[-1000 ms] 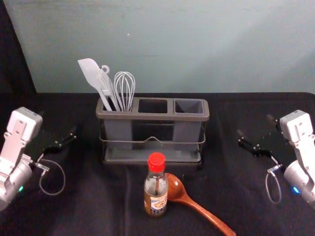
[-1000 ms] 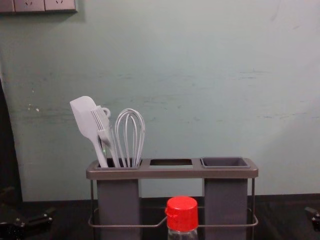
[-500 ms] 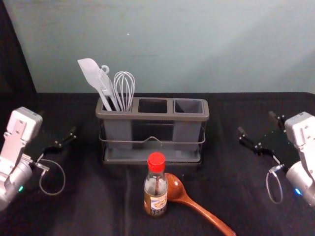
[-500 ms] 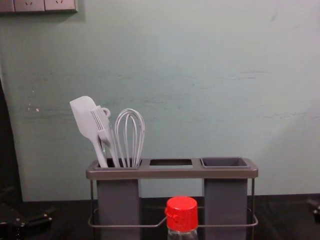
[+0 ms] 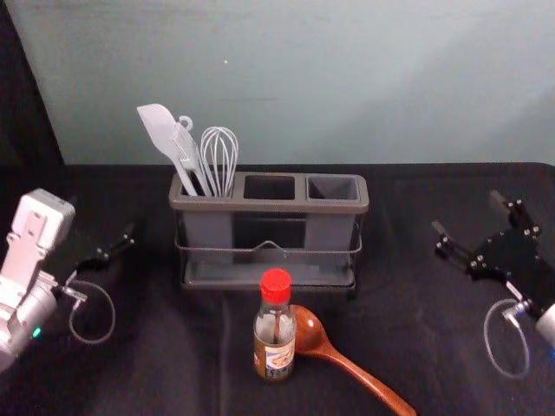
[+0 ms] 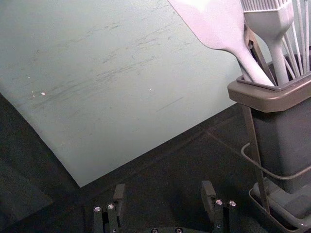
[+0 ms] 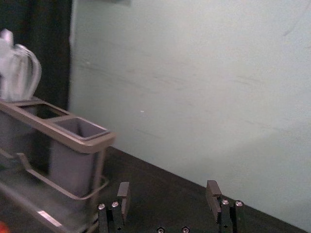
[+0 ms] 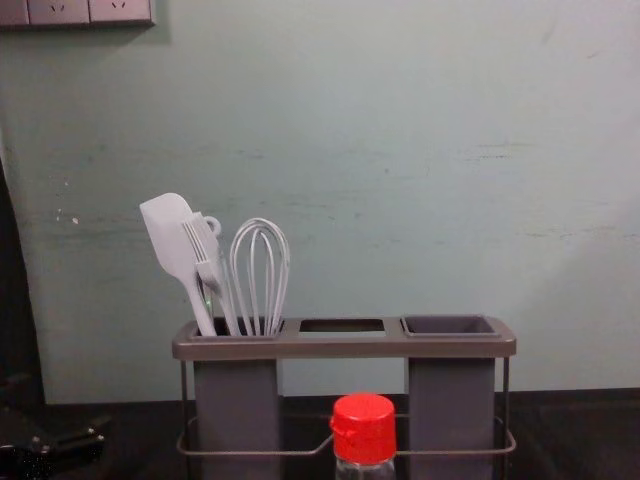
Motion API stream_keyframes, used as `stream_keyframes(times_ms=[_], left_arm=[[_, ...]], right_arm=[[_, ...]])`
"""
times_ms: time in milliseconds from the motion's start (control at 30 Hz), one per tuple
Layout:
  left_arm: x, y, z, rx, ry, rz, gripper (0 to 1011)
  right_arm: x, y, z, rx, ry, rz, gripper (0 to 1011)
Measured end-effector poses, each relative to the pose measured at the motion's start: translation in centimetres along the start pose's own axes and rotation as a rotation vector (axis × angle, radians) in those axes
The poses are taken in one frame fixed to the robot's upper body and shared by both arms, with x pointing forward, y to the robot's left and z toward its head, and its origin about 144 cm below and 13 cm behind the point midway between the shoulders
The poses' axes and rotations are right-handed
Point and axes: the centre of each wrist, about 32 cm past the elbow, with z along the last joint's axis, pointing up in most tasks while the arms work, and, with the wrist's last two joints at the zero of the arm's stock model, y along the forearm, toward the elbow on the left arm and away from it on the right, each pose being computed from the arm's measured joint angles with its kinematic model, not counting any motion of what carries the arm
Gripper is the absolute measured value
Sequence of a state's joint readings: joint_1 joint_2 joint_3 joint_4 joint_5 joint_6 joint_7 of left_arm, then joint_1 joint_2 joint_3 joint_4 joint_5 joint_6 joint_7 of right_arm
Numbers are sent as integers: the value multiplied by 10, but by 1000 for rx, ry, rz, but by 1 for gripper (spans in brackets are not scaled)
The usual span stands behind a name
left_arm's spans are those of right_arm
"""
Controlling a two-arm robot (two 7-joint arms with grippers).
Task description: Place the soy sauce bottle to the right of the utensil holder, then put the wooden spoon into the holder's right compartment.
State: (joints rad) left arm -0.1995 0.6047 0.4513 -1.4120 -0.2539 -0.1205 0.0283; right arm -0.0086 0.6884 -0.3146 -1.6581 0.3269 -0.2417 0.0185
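1. Head view: glossy wooden spoon [image 5: 310,332] beside upright, clear soy sauce bottle [image 5: 276,328], both before utensil holder [image 5: 269,205]; left gripper [image 5: 101,217] at left; right gripper [image 5: 466,212], at right, has shifted outward.
2. Left wrist view: wide-spread jaws; smooth spatula [image 6: 218,24], bristled brush [image 6: 269,22] in left compartment [image 6: 286,138].
3. Right wrist view: wide-spread jaws.
4. Chest view: wire whisk [image 8: 262,270] shares that compartment.

In the chest view, the bottom edge is cutting off my soy sauce bottle [image 8: 365,430] and holder [image 8: 345,345]. From the head, the bottle is hiding some of my wooden spoon [image 5: 312,332]. In the right wrist view, my whisk [image 7: 34,73] is looking blurry.
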Motion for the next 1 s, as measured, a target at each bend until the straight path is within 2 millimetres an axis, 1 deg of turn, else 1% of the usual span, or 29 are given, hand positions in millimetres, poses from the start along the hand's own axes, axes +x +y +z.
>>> stream_keyframes(times_ms=[200,233,333,433,567,600,767,1000], left_arm=[[0,0,0,0,0,0,1011],[0,0,0,0,0,0,1012],[0,0,0,0,0,0,1012],[0,0,0,0,0,0,1011],[0,0,0,0,0,0,1011],[0,0,0,0,0,0,1011],[0,0,0,0,0,0,1011],[0,0,0,0,0,0,1011]], right_arm=[[12,-28,3,-8,97,124,1002],[12,-28,3,-8,97,124,1003],[18,-37,4,-13,152,230,1003],[20,-39,6,-7,175,300,1003],[20,-35,7,9,224,424,1003],[19,-30,6,16,252,499,1003],[13,-19,2,17,267,625,1003],[1,-4,2,18,242,732,1003]])
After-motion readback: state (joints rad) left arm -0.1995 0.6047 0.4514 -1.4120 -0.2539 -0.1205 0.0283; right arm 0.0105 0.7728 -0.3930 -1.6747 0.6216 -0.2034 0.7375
